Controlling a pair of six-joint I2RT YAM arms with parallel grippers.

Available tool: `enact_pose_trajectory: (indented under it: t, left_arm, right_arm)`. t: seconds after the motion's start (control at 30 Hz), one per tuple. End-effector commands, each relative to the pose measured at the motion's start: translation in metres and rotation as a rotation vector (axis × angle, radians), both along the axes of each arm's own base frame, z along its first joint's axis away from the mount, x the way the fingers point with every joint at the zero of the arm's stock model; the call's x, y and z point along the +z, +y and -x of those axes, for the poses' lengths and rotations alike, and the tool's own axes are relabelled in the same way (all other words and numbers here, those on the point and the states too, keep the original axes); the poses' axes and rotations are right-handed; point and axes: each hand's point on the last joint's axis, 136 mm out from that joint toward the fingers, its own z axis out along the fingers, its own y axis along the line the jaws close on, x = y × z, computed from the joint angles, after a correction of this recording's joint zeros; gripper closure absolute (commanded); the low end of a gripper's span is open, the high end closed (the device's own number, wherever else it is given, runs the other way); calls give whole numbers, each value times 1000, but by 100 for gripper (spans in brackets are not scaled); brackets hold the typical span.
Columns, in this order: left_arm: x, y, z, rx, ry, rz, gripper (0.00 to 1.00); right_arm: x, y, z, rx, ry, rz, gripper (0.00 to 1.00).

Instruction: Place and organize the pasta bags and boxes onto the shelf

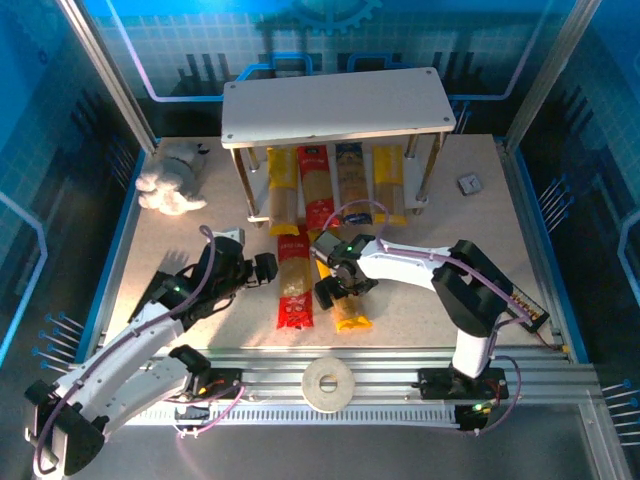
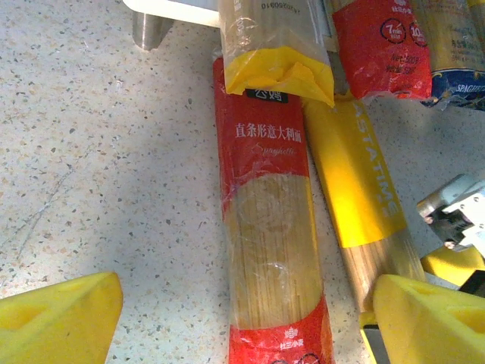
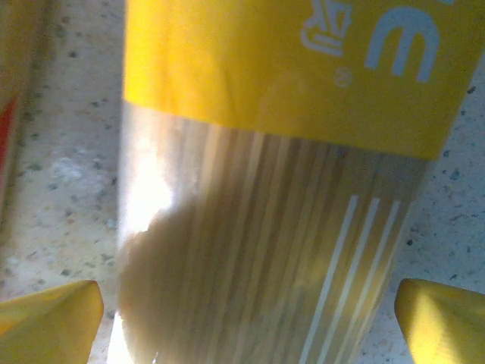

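The shelf (image 1: pixel 335 105) stands at the back; on its lower tier lie a yellow pack (image 1: pixel 283 185), a red pack (image 1: pixel 316 185), a clear pack with a blue end (image 1: pixel 350 180) and another yellow pack (image 1: pixel 390 185). On the table in front lie a red pack (image 1: pixel 293 282) (image 2: pixel 269 227) and a yellow pack (image 1: pixel 350 310) (image 2: pixel 352 182) (image 3: pixel 265 227). My right gripper (image 1: pixel 340 282) (image 3: pixel 246 318) is open, low over the yellow pack, one finger on each side of it. My left gripper (image 1: pixel 252 268) (image 2: pixel 242 326) is open just left of the red pack.
A white tape roll (image 1: pixel 327 380) rests on the front rail. At the back left lies a white plush toy (image 1: pixel 172 185), and a small grey object (image 1: pixel 469 184) at the back right. A metal shelf leg (image 2: pixel 148 30) stands near the packs' far ends.
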Motion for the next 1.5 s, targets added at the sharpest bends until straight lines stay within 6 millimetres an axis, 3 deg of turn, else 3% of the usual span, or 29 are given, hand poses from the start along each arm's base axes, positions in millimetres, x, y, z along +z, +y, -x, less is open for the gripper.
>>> enact_pose_trajectory:
  t: [0.0,0.13,0.3,0.4,0.63,0.77,1.07,1.2,1.33,1.47]
  left_arm:
    - [-5,6,3,4,10,-23,12]
    - [-4,6,2,5,7,-23,12]
    - [-3,6,1,4,5,-22,12]
    - [-2,5,-1,1,4,-23,12]
    - [1,3,-6,-6,-2,-21,13]
    - [2,-1,-9,-15,-2,-14,13]
    - [15,-7,-19,-34,-27,-14,13]
    - [22,-10,-24,-48,-37,-20,13]
    - [34,-11,-26,-56,-50,-32,14]
    - [51,-10,-24,-63,-75,-23,14]
  right_arm:
    - [-4,-5,-8,-37,15,27,0]
    - [-11,4,-5,-14,47,3,0]
    - [-19,15,2,19,85,-21,10]
    - [-23,16,6,23,106,-29,24]
    - [-14,4,22,29,127,-50,69]
    - [3,-2,35,45,123,-75,83]
    - [80,-34,60,61,-6,-100,90]
    - [139,-51,56,60,-145,-142,96]
    - [208,-62,49,74,-291,-192,96]
    - [260,-67,44,90,-424,-269,96]
